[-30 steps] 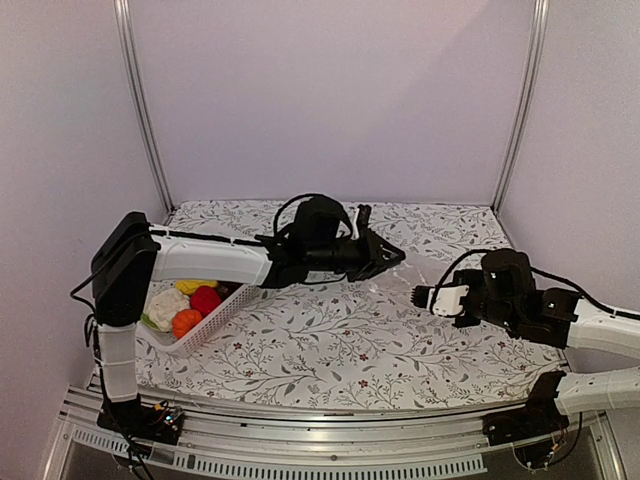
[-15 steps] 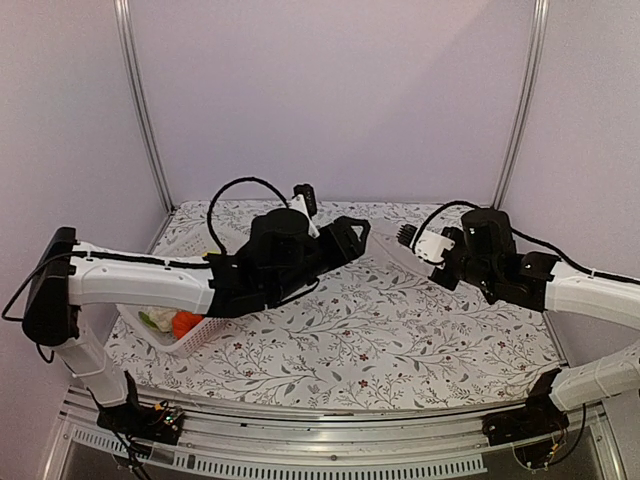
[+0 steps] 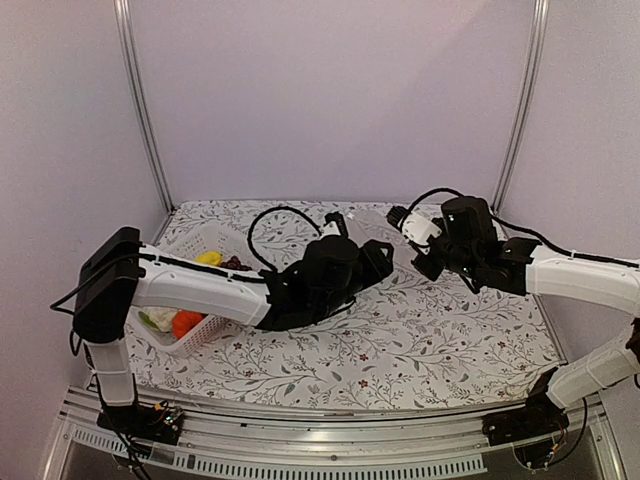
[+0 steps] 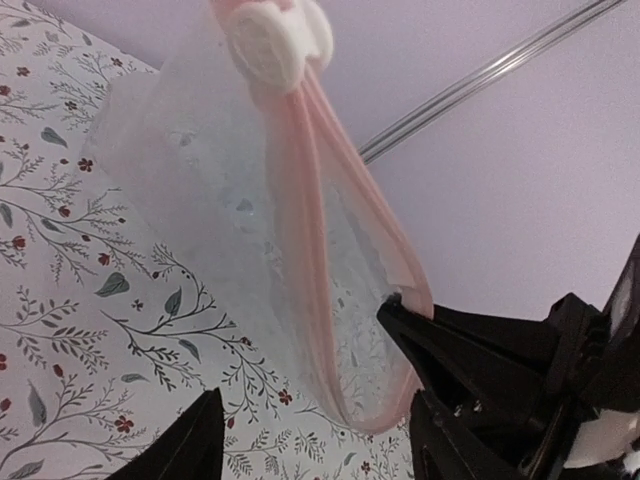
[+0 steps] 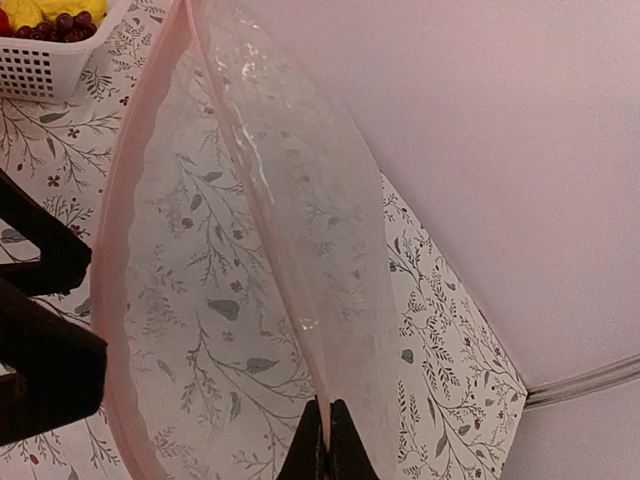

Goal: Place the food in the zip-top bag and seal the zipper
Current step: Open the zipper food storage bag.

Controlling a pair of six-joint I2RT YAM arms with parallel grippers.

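The clear zip-top bag (image 3: pixel 362 222) hangs above the table between my two grippers, with its mouth spread open. My right gripper (image 5: pixel 326 435) is shut on one lip of the mouth and shows in the top view (image 3: pixel 402 232). The pinkish zipper strip (image 4: pixel 300 200) loops down between the fingers of my left gripper (image 4: pixel 305 390), which is open; the strip touches its right finger (image 4: pixel 420 335). The strip also shows in the right wrist view (image 5: pixel 112 260). The food lies in the white basket (image 3: pixel 205 330): a yellow piece (image 3: pixel 208 258), grapes (image 3: pixel 235 263), an orange piece (image 3: pixel 185 322) and cauliflower (image 3: pixel 160 318). The red piece is hidden.
The basket stands at the table's left side, partly under my left arm (image 3: pixel 200 290). The floral table cover (image 3: pixel 430 340) spreads under the bag. Purple walls and metal posts (image 3: pixel 515 110) close in the back and sides.
My right gripper rose and moved toward the back middle, carrying the bag off the table. My right gripper came up and left; my left arm swung across the basket.
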